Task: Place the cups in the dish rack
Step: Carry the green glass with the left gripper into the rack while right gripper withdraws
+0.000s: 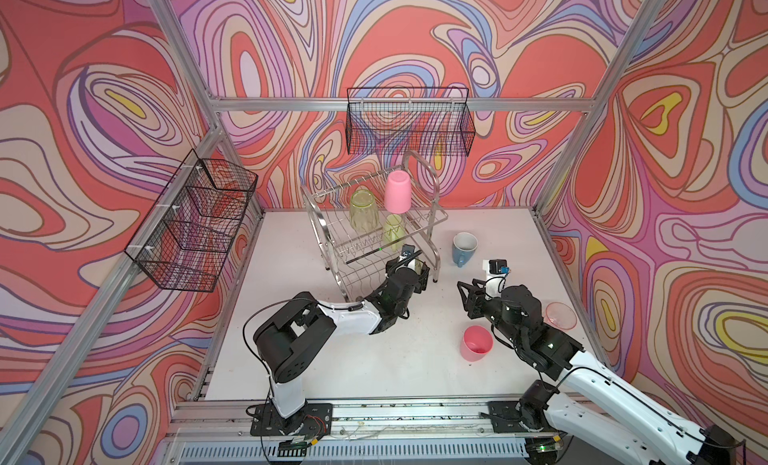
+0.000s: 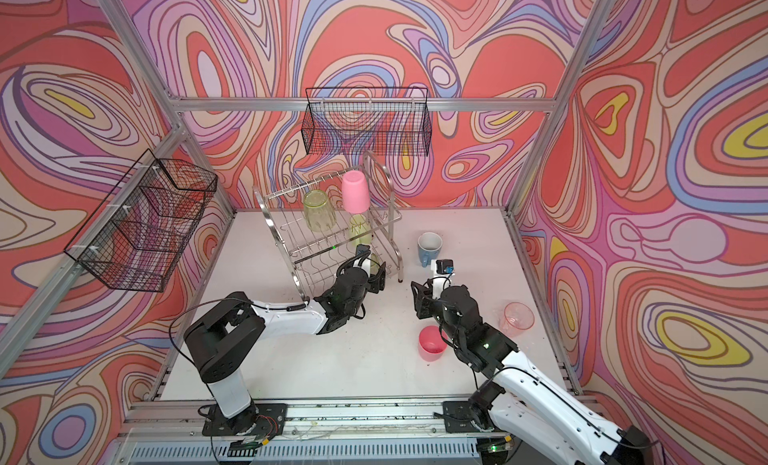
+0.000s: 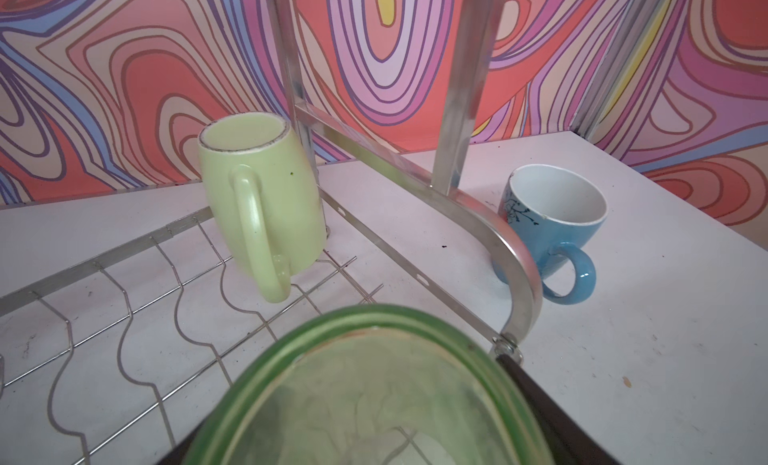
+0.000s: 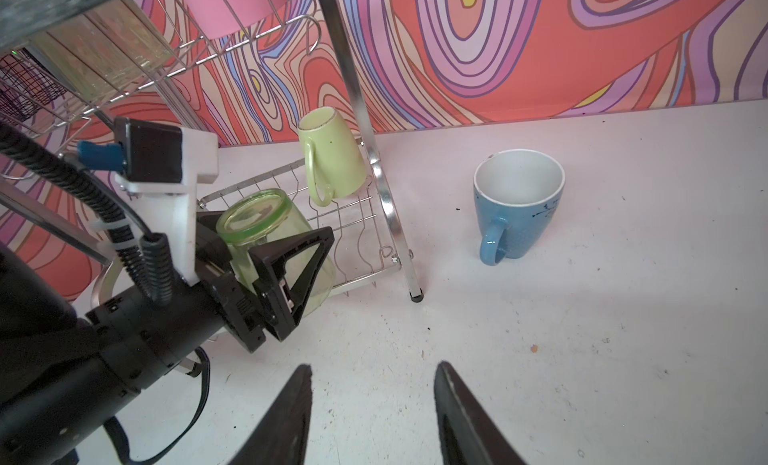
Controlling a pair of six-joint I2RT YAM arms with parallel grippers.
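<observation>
Left jaws grip a green cup [image 4: 249, 217] in the air at the front edge of the dish rack [image 3: 471, 88] beside the mug [image 4: 336, 159]; right jaws open, empty.

White matte tabletop [image 1: 374, 379], scuffed, with dark specks scattered over it. Small orange crumb [image 4: 534, 348] on it in the right wrist view. Swirly wallpaper [image 1: 104, 88] in red, pink, lilac, blue and yellow on all three walls. Silver aluminium frame bars [image 1: 291, 104] along wall edges and corners. Long black wire mesh basket [image 1: 409, 120] hangs on the back bar, seen in both top views. Second black wire mesh basket [image 1: 195, 221], with dividers, tied to the left-side bar with white ties. Silver aluminium rail [image 1: 415, 413] along the front edge, grey slotted strip [image 1: 395, 450] just beside it.
</observation>
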